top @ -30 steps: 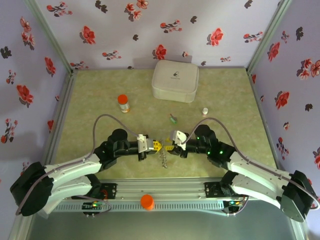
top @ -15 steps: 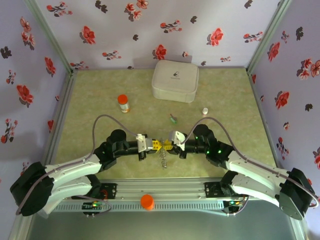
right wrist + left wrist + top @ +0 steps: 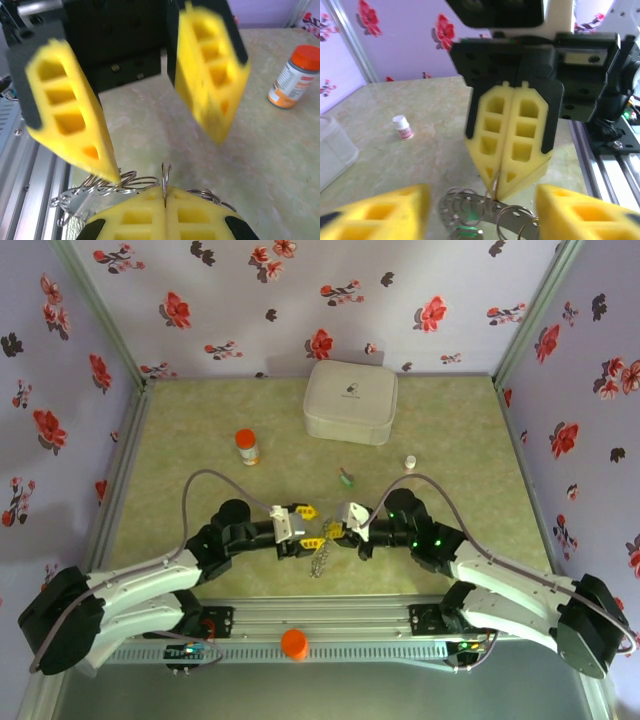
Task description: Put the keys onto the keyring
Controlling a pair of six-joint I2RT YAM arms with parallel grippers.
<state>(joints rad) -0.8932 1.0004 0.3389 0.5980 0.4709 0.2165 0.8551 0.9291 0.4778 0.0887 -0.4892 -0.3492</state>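
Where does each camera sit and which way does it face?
Top external: above and behind the bases, looking down on the table; both arms show, left gripper and right gripper tip to tip.
Left wrist: faces the shut right gripper over the keyring; own open fingers at bottom.
Right wrist: faces the open left gripper; own shut fingers pinch the keyring.
Shared: both wrist views show the keyring.

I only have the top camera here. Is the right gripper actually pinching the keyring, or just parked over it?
Observer: From the right wrist view, the right gripper is shut on one thin wire loop of the keyring. The loop stands on edge out of the closed tips.
Operator: And the left one?
Observer: From the left wrist view, the left gripper is open, and the rest of the rings sit low in the gap between its jaws.
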